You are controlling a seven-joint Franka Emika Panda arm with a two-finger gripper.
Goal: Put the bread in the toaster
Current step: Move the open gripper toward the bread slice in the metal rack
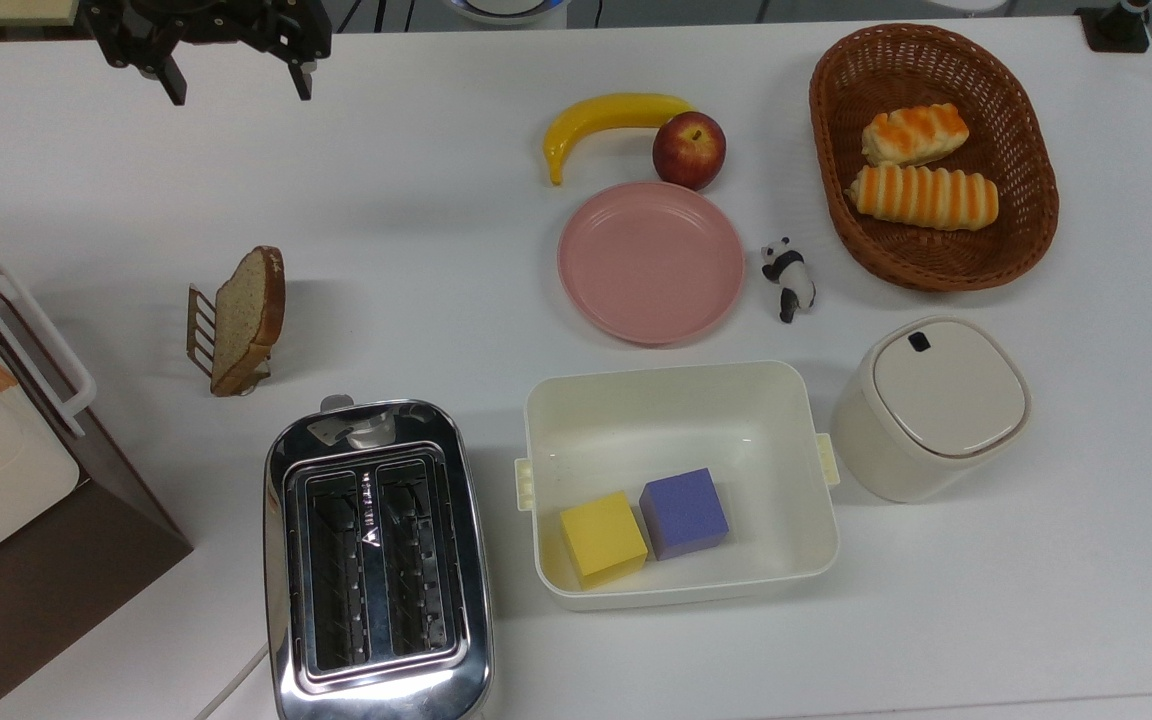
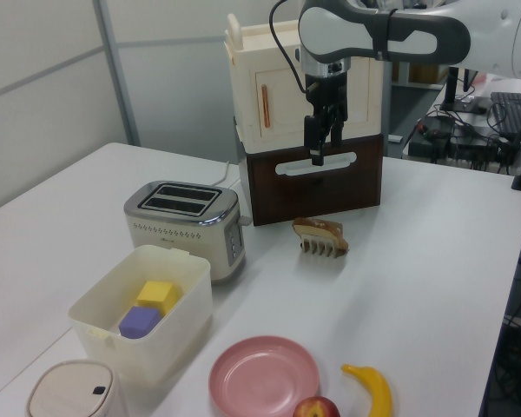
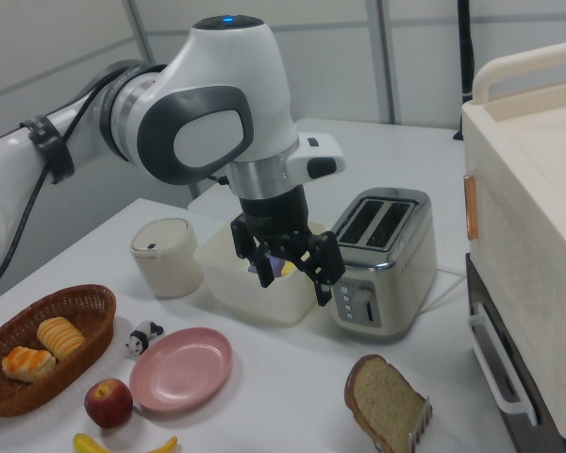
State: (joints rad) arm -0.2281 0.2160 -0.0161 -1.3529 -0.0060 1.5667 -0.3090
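Note:
The bread [image 1: 248,318] [image 2: 319,228] [image 3: 382,401], a speckled slice with a brown crust, stands on edge against a small brown rack [image 1: 201,330] on the white table. The chrome two-slot toaster [image 1: 376,560] [image 2: 184,221] [image 3: 382,260] sits near the table's front edge in the top view, below and right of the bread, with both slots empty. My gripper [image 1: 236,85] [image 2: 326,143] [image 3: 292,283] hangs open and empty well above the table, toward the top view's upper left, farther back than the bread.
A white tub [image 1: 676,390] holding a yellow and a purple cube stands right of the toaster. Also here are a pink plate [image 1: 651,260], banana [image 1: 606,120], apple [image 1: 689,150], panda figure [image 1: 789,278], basket [image 1: 1026,235] of rolls, lidded canister [image 1: 936,405] and a cream-and-brown cabinet [image 1: 6,480].

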